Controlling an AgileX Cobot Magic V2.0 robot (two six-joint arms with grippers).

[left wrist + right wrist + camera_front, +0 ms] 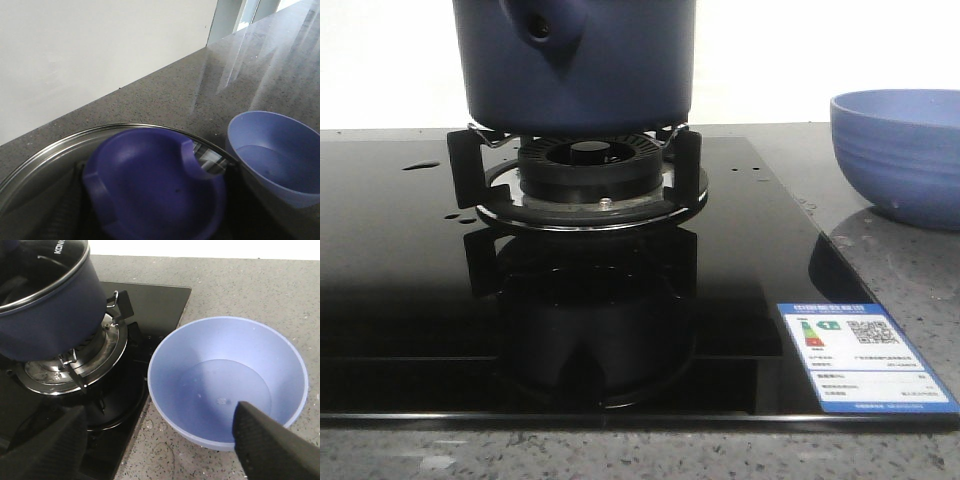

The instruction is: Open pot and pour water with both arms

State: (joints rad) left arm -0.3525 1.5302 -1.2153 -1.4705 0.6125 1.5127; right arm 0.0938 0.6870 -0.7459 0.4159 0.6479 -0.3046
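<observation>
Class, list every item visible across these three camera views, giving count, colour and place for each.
pot: one, dark navy, on the burner.
glass lid: one, clear with metal rim, on the pot.
lid knob: one, blue, atop the lid.
burner: one, black, middle of the hob.
bowl: one, periwinkle, on the counter right of the hob, holding water.
energy label: one, blue and white, hob's near right corner.
right gripper: black fingers apart, above the bowl.

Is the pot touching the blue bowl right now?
Apart. The right wrist view shows the pot on the burner stand, with bare hob and countertop between it and the bowl.
</observation>
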